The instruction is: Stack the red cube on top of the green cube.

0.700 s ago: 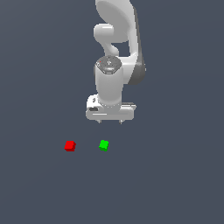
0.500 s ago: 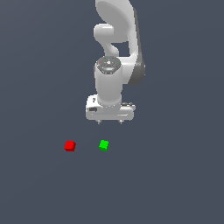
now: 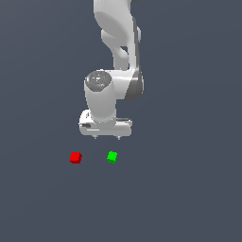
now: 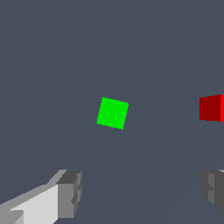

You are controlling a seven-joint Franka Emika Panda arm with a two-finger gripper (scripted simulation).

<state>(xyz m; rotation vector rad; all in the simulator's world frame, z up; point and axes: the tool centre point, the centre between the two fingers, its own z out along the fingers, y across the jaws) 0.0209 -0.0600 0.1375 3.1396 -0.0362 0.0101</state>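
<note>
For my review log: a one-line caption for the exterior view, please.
Open gripper hovers above the floor, empty; red cube and green cube sit apart, unstacked.

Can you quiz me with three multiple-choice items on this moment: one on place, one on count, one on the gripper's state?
1. In the exterior view, the small bright red cube lies where relative to the small bright green cube?
A. On its left
B. On its right
C. On top of it

2. How many cubes are on the grey floor?
A. One
B. Two
C. Three

3. The white robot gripper is:
A. Shut on the red cube
B. Shut on the green cube
C. Open, holding nothing

Answers: A, they sit apart, red leftward; B, one red and one green; C, the fingers stand wide apart above the cubes.
</note>
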